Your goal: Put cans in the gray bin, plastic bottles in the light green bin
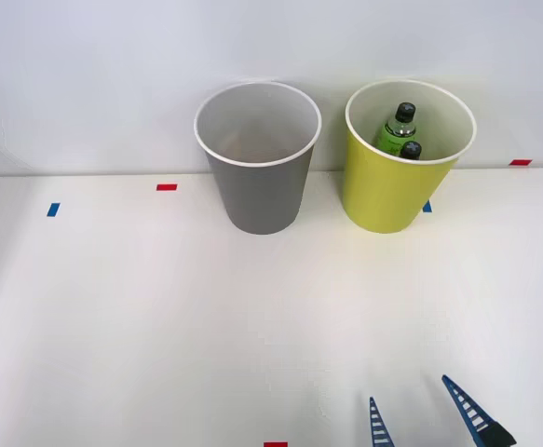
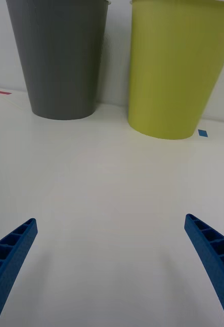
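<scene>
The gray bin point(image 1: 257, 163) point(image 2: 61, 56) stands at the back of the white table. Its pale inside shows nothing from the front view. To its right stands the light green bin point(image 1: 397, 168) point(image 2: 176, 66). Two green plastic bottles point(image 1: 399, 133) with black caps stand inside it. My right gripper point(image 1: 418, 410) point(image 2: 112, 255) is open near the table's front edge, well short of both bins, with nothing between its blue ribbed fingers. The cans are out of view.
Small tape marks lie on the table point(image 1: 159, 317): a red one point(image 1: 167, 187) and a blue one point(image 1: 53, 209) at the back left, a red one point(image 1: 520, 162) at the far right, a blue one point(image 2: 202, 133) beside the light green bin. A white wall rises behind.
</scene>
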{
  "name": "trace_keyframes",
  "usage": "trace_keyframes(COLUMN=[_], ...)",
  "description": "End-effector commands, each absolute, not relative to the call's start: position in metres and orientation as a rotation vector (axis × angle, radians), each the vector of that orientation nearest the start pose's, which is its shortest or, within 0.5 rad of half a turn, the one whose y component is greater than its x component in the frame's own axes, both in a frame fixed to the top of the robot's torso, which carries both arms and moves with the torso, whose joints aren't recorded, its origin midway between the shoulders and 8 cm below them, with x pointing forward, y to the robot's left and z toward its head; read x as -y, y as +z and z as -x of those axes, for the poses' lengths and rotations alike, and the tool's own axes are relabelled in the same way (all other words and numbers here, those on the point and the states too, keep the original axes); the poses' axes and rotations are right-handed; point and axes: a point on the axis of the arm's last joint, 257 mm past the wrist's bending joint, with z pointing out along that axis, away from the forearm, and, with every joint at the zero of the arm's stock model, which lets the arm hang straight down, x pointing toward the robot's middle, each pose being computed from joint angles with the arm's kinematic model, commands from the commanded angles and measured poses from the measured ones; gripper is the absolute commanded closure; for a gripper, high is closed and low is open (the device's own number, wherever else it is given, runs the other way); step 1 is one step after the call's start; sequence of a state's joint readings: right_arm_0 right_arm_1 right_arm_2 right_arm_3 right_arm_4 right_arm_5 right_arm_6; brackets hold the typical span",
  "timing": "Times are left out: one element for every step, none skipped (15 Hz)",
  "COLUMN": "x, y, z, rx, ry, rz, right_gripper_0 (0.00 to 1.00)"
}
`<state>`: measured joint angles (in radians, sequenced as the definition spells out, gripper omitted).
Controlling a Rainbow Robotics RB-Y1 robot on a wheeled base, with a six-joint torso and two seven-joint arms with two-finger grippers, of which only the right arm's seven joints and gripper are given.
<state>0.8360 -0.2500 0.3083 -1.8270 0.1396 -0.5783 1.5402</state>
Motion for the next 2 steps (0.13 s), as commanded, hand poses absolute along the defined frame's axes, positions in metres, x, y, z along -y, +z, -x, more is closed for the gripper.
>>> trace_keyframes(x=[0.1852,0.1852], y=[-0.2993,-0.2993], z=[-0.2629,-0.2629], rx=[-1.569,-1.569], ry=[0.055,0.055], rz=[0.275,0.275], right_gripper_0=[0.0,0.0])
